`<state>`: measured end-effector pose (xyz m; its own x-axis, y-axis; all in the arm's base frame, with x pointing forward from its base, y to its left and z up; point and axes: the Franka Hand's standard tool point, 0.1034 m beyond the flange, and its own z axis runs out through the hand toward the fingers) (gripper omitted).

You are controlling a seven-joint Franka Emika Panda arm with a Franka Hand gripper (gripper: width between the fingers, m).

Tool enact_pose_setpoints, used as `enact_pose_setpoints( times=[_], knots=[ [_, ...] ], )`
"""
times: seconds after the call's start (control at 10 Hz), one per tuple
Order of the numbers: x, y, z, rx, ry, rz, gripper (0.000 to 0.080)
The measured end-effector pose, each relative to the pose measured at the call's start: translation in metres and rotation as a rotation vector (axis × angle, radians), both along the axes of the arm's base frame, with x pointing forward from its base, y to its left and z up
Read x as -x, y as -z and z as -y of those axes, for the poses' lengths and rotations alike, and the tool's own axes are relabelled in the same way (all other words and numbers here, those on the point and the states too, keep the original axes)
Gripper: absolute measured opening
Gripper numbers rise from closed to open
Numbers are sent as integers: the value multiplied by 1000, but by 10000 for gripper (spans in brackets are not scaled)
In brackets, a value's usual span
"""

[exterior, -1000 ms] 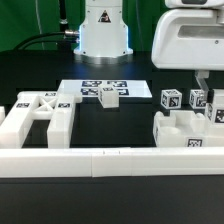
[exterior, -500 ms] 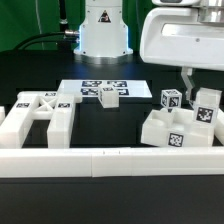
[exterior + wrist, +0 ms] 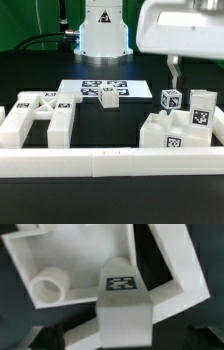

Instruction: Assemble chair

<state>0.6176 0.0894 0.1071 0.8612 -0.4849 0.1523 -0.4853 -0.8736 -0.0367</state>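
My gripper (image 3: 198, 84) hangs at the exterior view's right, open above a long white tagged chair leg (image 3: 203, 108) that stands upright in a blocky white chair panel (image 3: 165, 129). In the wrist view the leg (image 3: 124, 303) shows between my open jaws (image 3: 122, 340), with its tag facing the camera. The panel (image 3: 70, 258) lies below it, with a round socket (image 3: 47, 286). A small tagged cube (image 3: 170, 100) stands beside the panel. A large white frame part (image 3: 38, 114) lies at the left. A small tagged block (image 3: 108, 96) rests just in front of the marker board (image 3: 88, 87).
A long plain white border rail (image 3: 110, 160) runs along the front. The white robot base (image 3: 104, 30) stands behind the marker board. Dark cables lie at the back left. Black table shows between the frame part and the panel.
My gripper has risen and shifted toward the exterior view's left. It has let go of the leg, and the panel below looks nudged.
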Motion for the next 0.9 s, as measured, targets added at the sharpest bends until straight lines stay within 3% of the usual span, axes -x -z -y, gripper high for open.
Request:
enact_pose_setpoints(
  times=[0.2,0.3,0.9],
  knots=[
    [21,-26,18,-4,-98,1,640],
    [30,-30,29,-4,-93,-2,648],
    [30,-26,29,5,-126,3,649]
  ],
)
